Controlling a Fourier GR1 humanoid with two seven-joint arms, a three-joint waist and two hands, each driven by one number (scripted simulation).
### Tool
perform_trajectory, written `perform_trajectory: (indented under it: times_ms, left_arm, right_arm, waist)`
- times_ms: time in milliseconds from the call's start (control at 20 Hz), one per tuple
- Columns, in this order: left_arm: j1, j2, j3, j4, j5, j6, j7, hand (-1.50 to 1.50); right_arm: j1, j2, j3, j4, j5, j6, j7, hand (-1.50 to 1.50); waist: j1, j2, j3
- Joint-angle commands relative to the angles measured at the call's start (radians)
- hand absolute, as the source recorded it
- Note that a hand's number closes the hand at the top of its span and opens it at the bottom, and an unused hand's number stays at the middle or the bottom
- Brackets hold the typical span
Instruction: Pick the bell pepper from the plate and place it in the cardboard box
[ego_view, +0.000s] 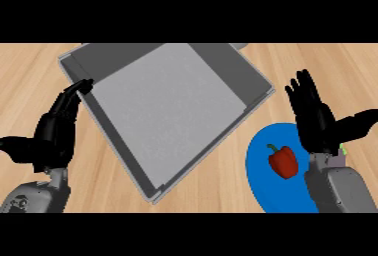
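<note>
A red bell pepper with a green stem lies on a blue plate at the lower right of the wooden counter. My right hand hovers just right of and above the pepper, open, fingers straight and pointing away, thumb spread to the right; it partly covers the plate's right side. The box is a large grey, open, shallow container lying at an angle in the middle, with nothing in it. My left hand is open beside the box's left wall, its fingertips close to the box's left corner.
The wooden counter shows bare between the box and the plate and along the left edge. A small grey flap sticks out at the box's far right corner.
</note>
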Motion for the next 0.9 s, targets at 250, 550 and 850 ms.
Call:
perform_trajectory:
  times_ms: [250,550,850]
  left_arm:
    - [0.090,0.087,0.072,-0.001,0.138,-0.139,0.132,0.00]
    - [0.152,0.114,0.123,-0.021,0.256,-0.251,0.148,0.00]
    - [0.163,0.107,0.117,-0.017,0.251,-0.268,0.156,0.00]
  right_arm:
    - [-0.032,-0.305,0.011,-0.119,-0.124,0.494,0.034,-1.50]
    - [0.115,-0.333,-0.181,-0.121,0.013,0.435,-0.472,-1.50]
    - [0.209,-0.505,-0.156,-0.244,0.144,0.569,-0.497,-1.50]
  waist:
    - [-0.007,0.028,-0.009]
    - [-0.019,0.031,-0.007]
    - [-0.024,0.028,-0.010]
